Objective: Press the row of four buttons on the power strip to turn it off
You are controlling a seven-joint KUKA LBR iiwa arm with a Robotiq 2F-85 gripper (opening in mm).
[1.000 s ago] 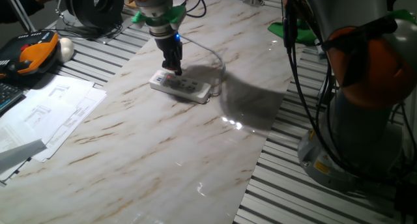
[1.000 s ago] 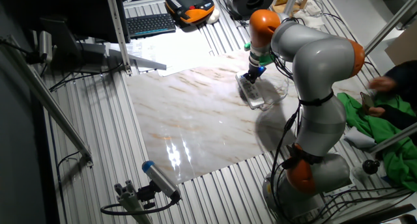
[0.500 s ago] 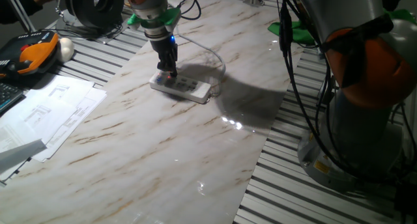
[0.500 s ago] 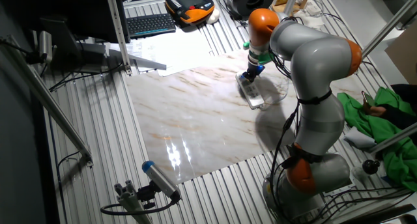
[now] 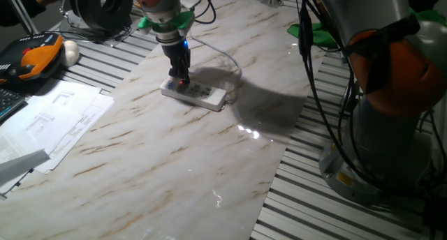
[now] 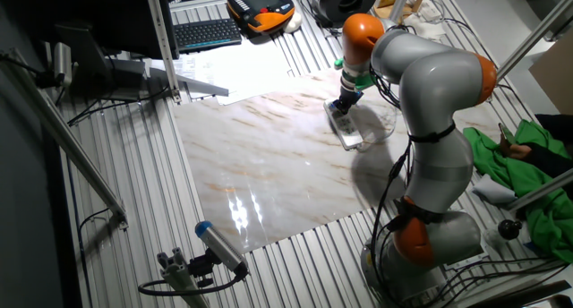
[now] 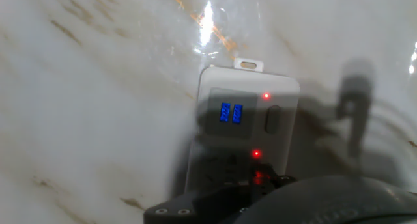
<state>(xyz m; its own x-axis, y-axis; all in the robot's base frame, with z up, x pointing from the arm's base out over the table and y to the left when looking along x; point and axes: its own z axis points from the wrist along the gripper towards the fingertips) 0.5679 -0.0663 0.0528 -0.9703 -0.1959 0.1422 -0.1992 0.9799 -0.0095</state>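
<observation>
1 gripper (image 5: 181, 79) on 1 power strip (image 5: 202, 94)

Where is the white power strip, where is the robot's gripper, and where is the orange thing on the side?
power strip (image 5: 199, 93), one fixed view, on its white top.
gripper (image 5: 181, 77), one fixed view, at its tip over the strip.
orange handset (image 5: 33, 58), one fixed view, on its orange shell.

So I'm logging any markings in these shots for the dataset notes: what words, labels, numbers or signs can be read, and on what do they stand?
No text here can be read.
Power strip: a grey panel with two blue USB ports, any marks too blurred to read; red lights beside it carry no text.
Paper sheets at the table's side: printed lines and diagrams, too small to read.
Keyboard: key legends too small to read.
Orange and black handheld unit: no legible label.
</observation>
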